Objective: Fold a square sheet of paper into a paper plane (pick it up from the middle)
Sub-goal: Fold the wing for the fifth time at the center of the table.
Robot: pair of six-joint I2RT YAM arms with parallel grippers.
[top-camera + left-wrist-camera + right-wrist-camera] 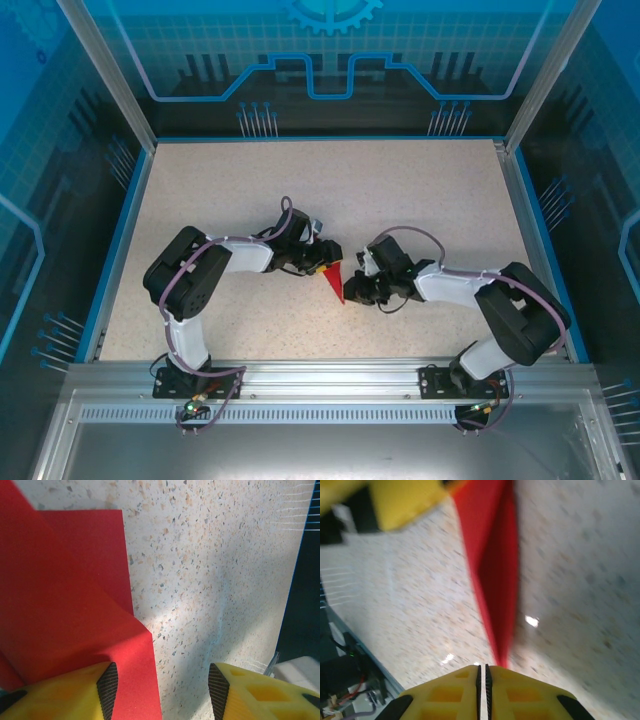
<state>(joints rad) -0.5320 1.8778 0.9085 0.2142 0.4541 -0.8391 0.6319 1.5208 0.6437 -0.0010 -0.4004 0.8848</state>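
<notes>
Nearest the arm bases, the right claw [481, 672] has its yellow fingers together, only a hairline seam between them. The sharp tip of the red paper [492, 580] ends right at those fingertips, a shade to one side of the seam, and I cannot tell whether it is pinched. From there the paper runs away across the table, long axis near to far, point toward the bases, widening into layered flaps with straight creased edges, thin and matte. At its wide far end the left claw [162, 690] stands apart, one black pad [107, 687] on or just over the paper, the other above bare speckled table [225, 555]. The right claw looks better placed for the tip
</notes>
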